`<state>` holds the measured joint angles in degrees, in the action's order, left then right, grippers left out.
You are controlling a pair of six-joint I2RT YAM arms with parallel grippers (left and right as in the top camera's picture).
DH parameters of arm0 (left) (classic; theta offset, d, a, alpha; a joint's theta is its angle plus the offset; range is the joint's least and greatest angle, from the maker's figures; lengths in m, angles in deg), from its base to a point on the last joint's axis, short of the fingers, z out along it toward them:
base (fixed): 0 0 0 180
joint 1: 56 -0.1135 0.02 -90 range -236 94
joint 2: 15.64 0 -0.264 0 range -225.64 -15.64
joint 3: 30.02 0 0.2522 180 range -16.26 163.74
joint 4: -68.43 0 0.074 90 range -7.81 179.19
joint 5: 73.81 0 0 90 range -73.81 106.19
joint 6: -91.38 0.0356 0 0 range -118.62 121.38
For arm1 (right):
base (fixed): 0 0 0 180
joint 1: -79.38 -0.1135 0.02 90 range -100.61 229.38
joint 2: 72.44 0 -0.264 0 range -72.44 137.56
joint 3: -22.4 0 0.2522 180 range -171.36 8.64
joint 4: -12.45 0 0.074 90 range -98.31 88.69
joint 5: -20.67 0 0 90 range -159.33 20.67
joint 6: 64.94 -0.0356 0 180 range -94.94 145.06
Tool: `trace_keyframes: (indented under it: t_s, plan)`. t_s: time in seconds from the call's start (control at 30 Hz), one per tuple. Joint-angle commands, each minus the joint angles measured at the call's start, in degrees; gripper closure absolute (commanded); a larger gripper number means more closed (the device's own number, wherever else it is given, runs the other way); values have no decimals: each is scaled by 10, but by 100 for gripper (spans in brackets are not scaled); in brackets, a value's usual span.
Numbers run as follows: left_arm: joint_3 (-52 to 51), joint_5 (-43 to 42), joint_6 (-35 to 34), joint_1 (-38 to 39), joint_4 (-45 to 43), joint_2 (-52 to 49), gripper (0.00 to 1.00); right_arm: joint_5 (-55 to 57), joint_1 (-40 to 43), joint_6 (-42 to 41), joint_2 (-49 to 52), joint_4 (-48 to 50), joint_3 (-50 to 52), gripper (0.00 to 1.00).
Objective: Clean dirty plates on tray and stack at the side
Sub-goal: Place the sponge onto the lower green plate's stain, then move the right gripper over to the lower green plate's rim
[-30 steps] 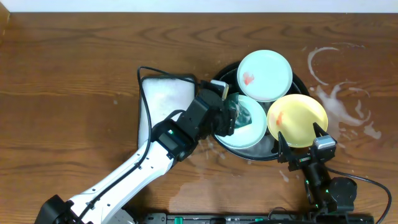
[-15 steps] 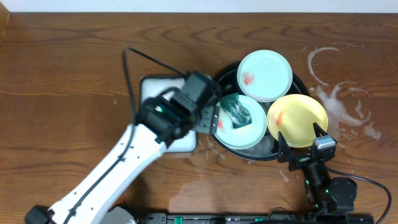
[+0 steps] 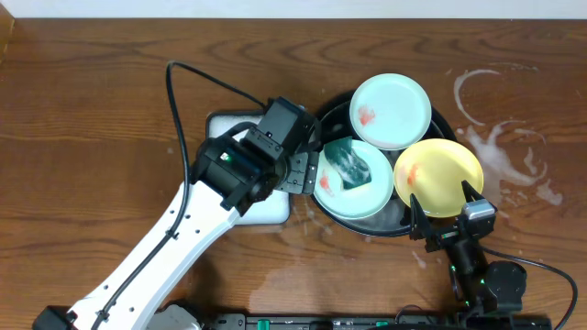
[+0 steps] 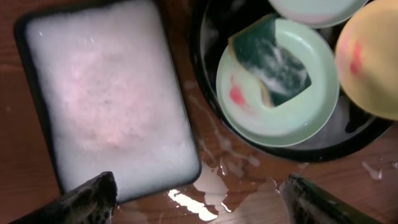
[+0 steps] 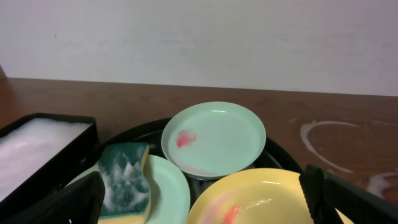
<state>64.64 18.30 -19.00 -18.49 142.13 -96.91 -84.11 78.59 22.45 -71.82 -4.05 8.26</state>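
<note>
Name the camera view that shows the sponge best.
Left wrist: the sponge lies whole and large on a mint plate, foam visible on its green top. Overhead shows the sponge small and from straight above; right wrist shows it from a low side angle, near the frame's bottom.

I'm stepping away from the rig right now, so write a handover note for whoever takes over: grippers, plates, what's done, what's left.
Left gripper: open, empty, over the gap between the foam tray and the black tray.
Right gripper: open, empty, at the yellow plate's near edge.
Sponge lies on the near mint plate. That plate, the far mint plate and the yellow plate all sit in the black tray, each showing a red smear.
Done: no plate clean, none stacked.
Left: scrub all three, then stack them on the tabletop beside the tray.
</note>
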Motion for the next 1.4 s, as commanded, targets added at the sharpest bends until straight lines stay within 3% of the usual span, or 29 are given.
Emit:
trace_keyframes:
  t_s: [0.0,0.13,0.33,0.4,0.53,0.63,0.7,0.8,0.9,1.03,1.1,1.2,1.37]
  plan:
    - [-17,-3,-14,-1,2,-4,13,-3,4,-8,-3,-3,1,1]
    - [-24,-3,-14,-1,3,-7,13,-18,4,-25,-3,35,1,1]
    - [-26,-4,-20,-1,5,-10,12,-274,3,-337,-3,147,1,1]
    - [-28,-4,-20,-1,5,-10,12,-282,3,-399,-3,155,1,1]
    - [-29,-4,-20,-1,11,-10,12,-178,4,-632,-3,295,0,1]
    - [-29,-4,-20,-1,11,-10,12,-126,4,-585,-3,446,-13,1]
    - [-29,-4,-20,-1,11,-10,12,-98,4,-550,-2,440,-48,1]
    - [-29,-4,-20,-1,11,-10,12,-94,4,-423,24,242,-182,1]
    - [-29,-4,-20,-1,11,-10,12,-40,4,-249,111,-48,-367,1]
    - [-29,-3,-23,-1,4,-10,12,24,4,-111,297,-347,-602,1]
    - [-29,-4,-31,-1,-1,-10,12,26,4,-65,452,-535,-765,1]
    - [-29,-4,-38,-1,-2,-10,12,1,4,-63,577,-638,-886,1]
    - [-29,-4,-38,-1,0,-10,12,-169,4,-68,705,-661,-970,1]
